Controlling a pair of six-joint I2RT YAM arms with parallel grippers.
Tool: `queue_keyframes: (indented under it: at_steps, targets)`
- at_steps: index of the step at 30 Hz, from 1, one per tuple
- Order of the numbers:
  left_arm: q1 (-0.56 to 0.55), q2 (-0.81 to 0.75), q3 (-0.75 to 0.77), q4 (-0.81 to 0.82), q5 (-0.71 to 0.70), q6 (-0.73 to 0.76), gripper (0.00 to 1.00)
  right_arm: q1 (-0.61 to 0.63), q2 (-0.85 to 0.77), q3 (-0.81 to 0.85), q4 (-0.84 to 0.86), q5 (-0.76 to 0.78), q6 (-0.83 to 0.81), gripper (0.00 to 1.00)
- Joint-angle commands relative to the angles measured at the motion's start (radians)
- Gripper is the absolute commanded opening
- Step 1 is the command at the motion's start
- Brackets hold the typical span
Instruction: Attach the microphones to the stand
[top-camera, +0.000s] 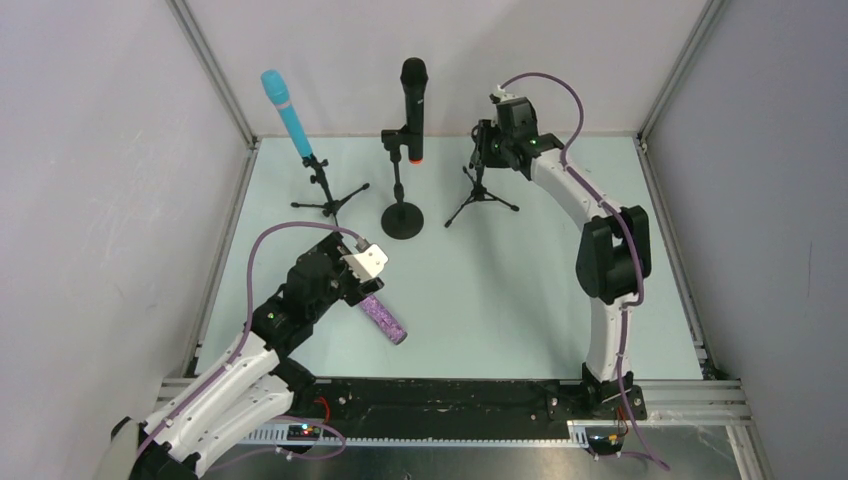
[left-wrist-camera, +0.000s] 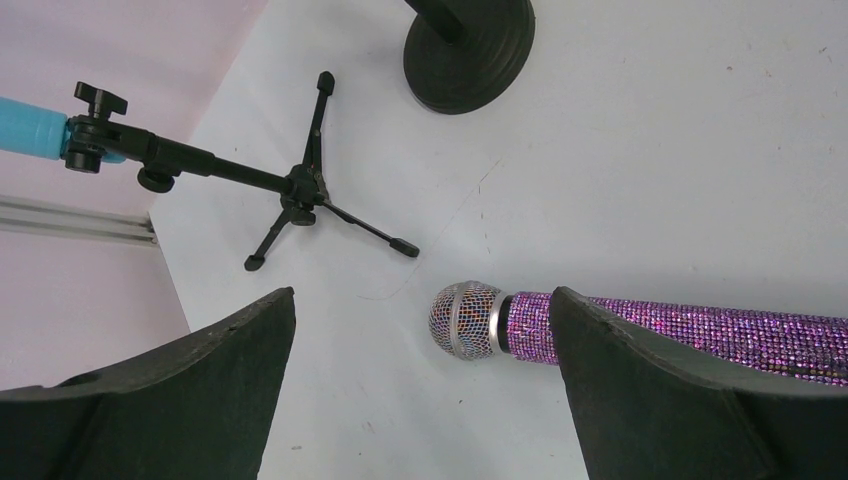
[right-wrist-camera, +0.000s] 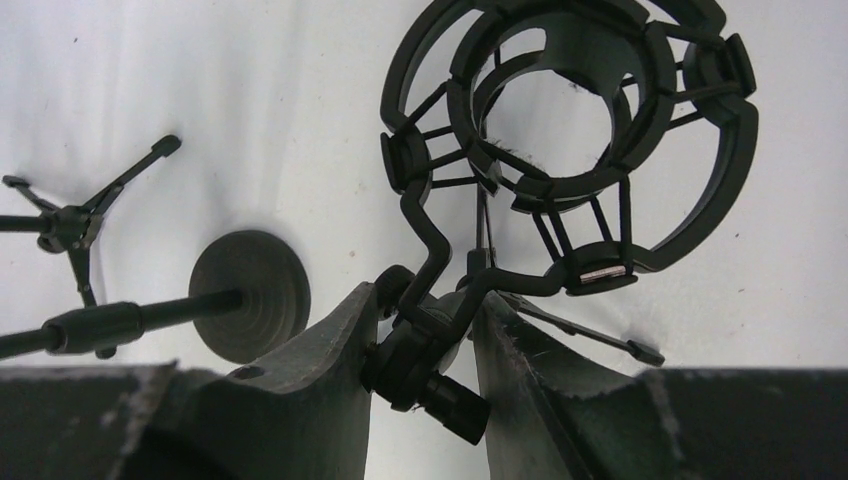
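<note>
The purple glitter microphone (top-camera: 385, 318) lies flat on the table, its silver mesh head (left-wrist-camera: 465, 320) pointing toward the stands. My left gripper (top-camera: 352, 288) hovers just over it, open, with the handle (left-wrist-camera: 700, 330) passing behind its right finger and nothing gripped. The turquoise microphone (top-camera: 288, 112) sits in the left tripod stand (top-camera: 325, 195). The black microphone (top-camera: 413, 105) sits in the round-base stand (top-camera: 402, 218). My right gripper (top-camera: 487, 140) is closed on the swivel joint (right-wrist-camera: 420, 350) of the right tripod stand (top-camera: 480, 200), whose ring-shaped mount (right-wrist-camera: 570, 130) is empty.
Frame posts and grey walls close in the table at the back and sides. The left tripod's legs (left-wrist-camera: 300, 190) and the round base (left-wrist-camera: 468, 50) stand just beyond the lying microphone. In the right wrist view the round base (right-wrist-camera: 250, 295) shows left of the fingers.
</note>
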Motion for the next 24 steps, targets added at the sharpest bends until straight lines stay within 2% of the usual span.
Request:
queue_keyframes:
  at_steps: [1, 14, 21, 24]
  targets:
    - [-0.008, -0.01, -0.009, 0.028, 0.0, 0.024, 1.0, -0.004, -0.122, -0.092, 0.067, -0.019, -0.011, 0.21]
    - [-0.01, -0.011, -0.01, 0.029, -0.004, 0.025, 1.0, 0.002, -0.351, -0.323, 0.041, -0.041, -0.003, 0.14]
    - [-0.009, -0.006, -0.008, 0.03, -0.003, 0.019, 1.0, 0.085, -0.442, -0.416, -0.021, 0.1, -0.064, 0.13]
    - [-0.009, -0.006, -0.009, 0.029, -0.006, 0.021, 1.0, 0.114, -0.472, -0.447, -0.046, 0.109, -0.067, 0.13]
